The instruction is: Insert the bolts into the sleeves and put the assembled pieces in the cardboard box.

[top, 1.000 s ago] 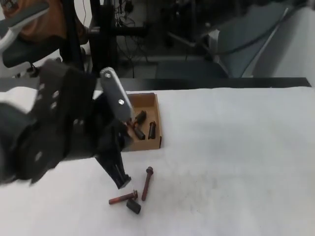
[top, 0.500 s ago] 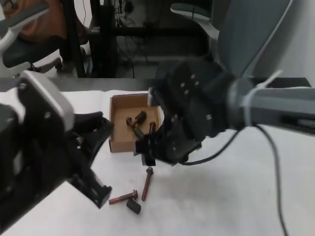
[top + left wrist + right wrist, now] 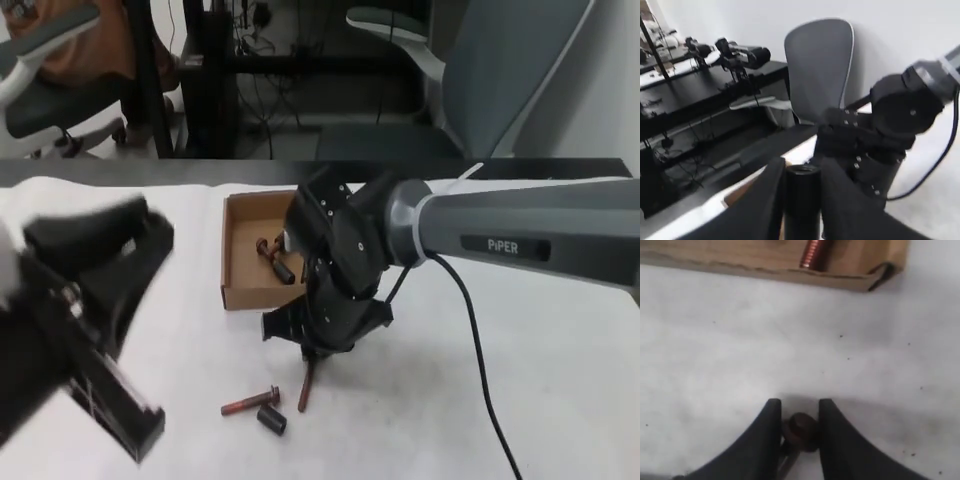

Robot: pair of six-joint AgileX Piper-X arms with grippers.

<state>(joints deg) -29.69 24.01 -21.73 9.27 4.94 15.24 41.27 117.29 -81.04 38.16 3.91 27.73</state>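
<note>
Bolt (image 3: 799, 427) is pinched by the right tool (image 3: 799, 405); the left tool (image 3: 802, 167) clamps a sleeve (image 3: 801, 200).

The place looks like a robotics lab. A white-covered bench (image 3: 540, 400) stands before grey high-backed office chairs (image 3: 510, 70) and black metal desk frames hung with loose cables (image 3: 250, 60). A black desk (image 3: 695, 95) carries what may be clamped camera gear (image 3: 740, 52).
</note>
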